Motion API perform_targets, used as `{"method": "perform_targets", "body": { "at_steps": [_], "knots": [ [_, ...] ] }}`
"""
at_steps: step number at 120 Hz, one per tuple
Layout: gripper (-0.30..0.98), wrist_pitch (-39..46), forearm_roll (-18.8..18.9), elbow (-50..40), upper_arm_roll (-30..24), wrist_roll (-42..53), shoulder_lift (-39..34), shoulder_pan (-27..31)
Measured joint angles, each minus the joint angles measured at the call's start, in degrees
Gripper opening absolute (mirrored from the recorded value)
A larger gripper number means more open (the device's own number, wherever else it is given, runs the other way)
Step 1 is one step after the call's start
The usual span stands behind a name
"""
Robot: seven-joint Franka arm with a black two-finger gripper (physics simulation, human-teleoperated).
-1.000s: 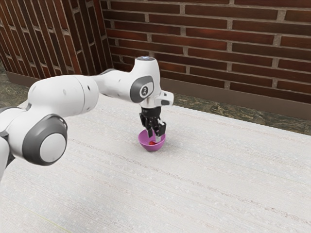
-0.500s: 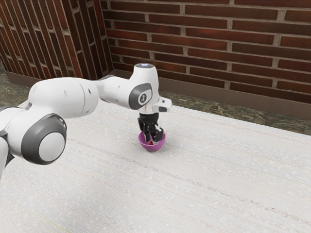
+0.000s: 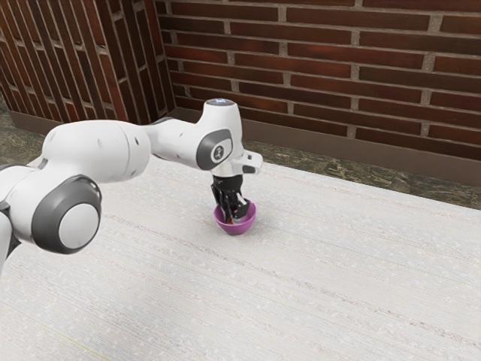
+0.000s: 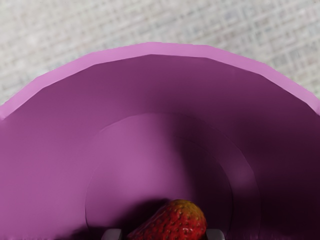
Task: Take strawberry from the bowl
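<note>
Exterior view: here's the white arm (image 3: 98,150), in from the left of the frame, bending down near the middle, and the black pincer (image 3: 235,219) is right inside the purple bowl (image 3: 239,229)! The bowl sits upright on the pale surface (image 3: 338,278), just below the centre of the frame, and there's a sliver of red, the strawberry (image 3: 230,221), low between the fingers. Behind it all, the brick wall (image 3: 338,60) runs across the top.

Over to the wrist view: the bowl's pale rim arcs across the upper part of the frame, woven-looking surface beyond it, shadow pooling on the inner wall at the right. And at the bottom edge, just right of centre, the strawberry, yellowish at one end, pinched between two grey fingertips, one on each side! The pincer is closed on it, with the fruit inside the bowl.
</note>
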Motion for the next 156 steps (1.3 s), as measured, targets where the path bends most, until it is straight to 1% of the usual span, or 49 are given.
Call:
{"method": "perform_targets", "body": {
  "at_steps": [12, 45, 58, 67, 77, 88, 99, 119, 134, 136, 140, 156],
  "knots": [
    [0.03, 0.12, 0.39, -0.84, -0.01, -0.14, -1.87, 0.08],
    [-0.01, 0.14, 0.94, -13.11, 0.00, -0.85, -14.13, 0.13],
    [-0.02, 0.18, 1.08, -18.11, 0.00, -1.28, -18.05, -1.98],
    [-0.03, 0.21, 1.15, -20.05, 0.00, -1.60, -19.68, -4.50],
    [-0.03, 0.25, 1.16, -20.67, -0.01, -1.99, -19.96, -7.69],
    [-0.04, 0.33, 1.11, -20.33, -0.01, -2.41, -19.32, -9.78],
    [-0.04, 0.43, 1.01, -17.10, -0.06, -2.79, -16.56, -11.72],
    [-0.05, 1.53, 0.13, -13.21, -0.09, -3.36, -12.48, -13.20],
    [-0.04, 2.33, -0.53, -11.53, -0.16, -3.52, -10.72, -13.33],
    [-0.04, 2.41, -0.59, -11.47, -0.17, -3.53, -10.64, -13.33],
    [0.03, 2.52, -0.80, -11.38, -0.16, -3.52, -10.54, -13.35],
    [0.31, 2.74, -1.74, -11.37, -0.14, -3.23, -10.44, -13.34]
  ]
}}
